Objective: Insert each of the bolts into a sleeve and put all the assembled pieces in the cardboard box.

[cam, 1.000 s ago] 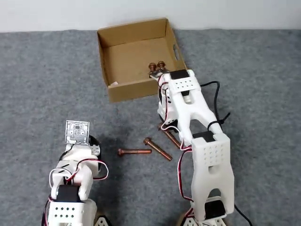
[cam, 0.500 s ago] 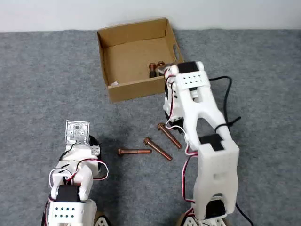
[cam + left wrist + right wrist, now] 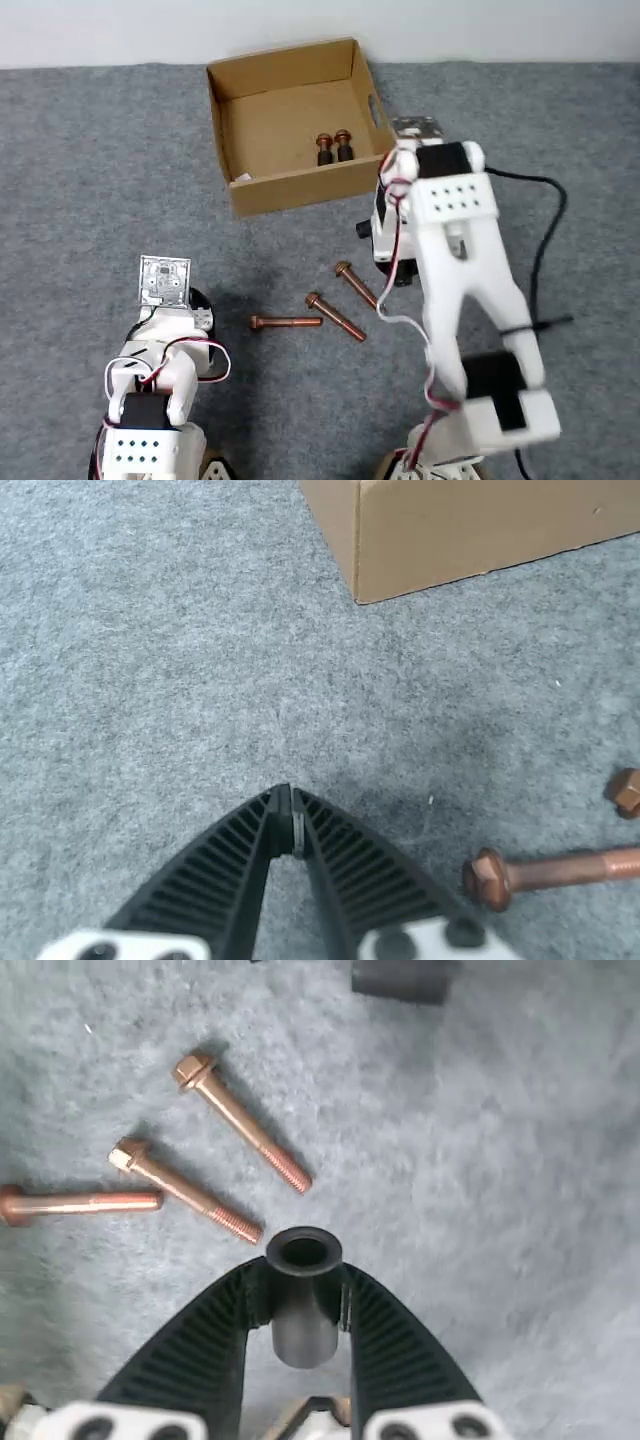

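My right gripper (image 3: 303,1278) is shut on an upright black sleeve (image 3: 303,1332), held above the grey carpet. Just beyond it lie three copper bolts (image 3: 243,1122) (image 3: 185,1191) (image 3: 80,1203); the same bolts (image 3: 357,286) (image 3: 335,316) (image 3: 286,322) lie mid-table in the high view, left of the right arm (image 3: 445,195). The cardboard box (image 3: 262,190) at the back holds two assembled pieces (image 3: 332,147). My left gripper (image 3: 288,810) is shut and empty, low over the carpet, with a bolt head (image 3: 487,875) nearby.
Another black sleeve (image 3: 405,978) lies on the carpet beyond the bolts. A corner of the box (image 3: 400,540) stands ahead of the left gripper. The left arm (image 3: 160,370) rests at the near left. Grey carpet covers the table.
The right arm has drawn back from the box's near right corner and swung right. The two assembled pieces stay in the box. The left arm has not moved.
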You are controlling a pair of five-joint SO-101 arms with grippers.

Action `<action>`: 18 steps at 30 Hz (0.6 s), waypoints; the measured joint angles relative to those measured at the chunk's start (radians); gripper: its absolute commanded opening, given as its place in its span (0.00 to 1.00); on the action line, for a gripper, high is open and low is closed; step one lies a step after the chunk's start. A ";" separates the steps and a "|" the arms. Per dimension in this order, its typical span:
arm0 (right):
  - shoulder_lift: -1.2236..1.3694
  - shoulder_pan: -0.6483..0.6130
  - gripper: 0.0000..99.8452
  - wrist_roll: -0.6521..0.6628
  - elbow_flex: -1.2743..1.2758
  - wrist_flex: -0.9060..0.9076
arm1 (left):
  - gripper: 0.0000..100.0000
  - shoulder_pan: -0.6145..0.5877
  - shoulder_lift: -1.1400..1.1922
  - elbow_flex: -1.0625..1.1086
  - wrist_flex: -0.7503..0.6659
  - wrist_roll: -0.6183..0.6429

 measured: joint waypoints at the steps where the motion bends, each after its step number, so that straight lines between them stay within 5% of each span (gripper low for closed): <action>1: -0.040 0.000 0.01 -0.026 0.023 0.000 | 0.01 0.000 0.000 0.000 0.000 0.000; 18: -0.715 0.041 0.01 -0.206 0.585 -0.224 | 0.01 0.075 0.000 0.000 0.000 0.000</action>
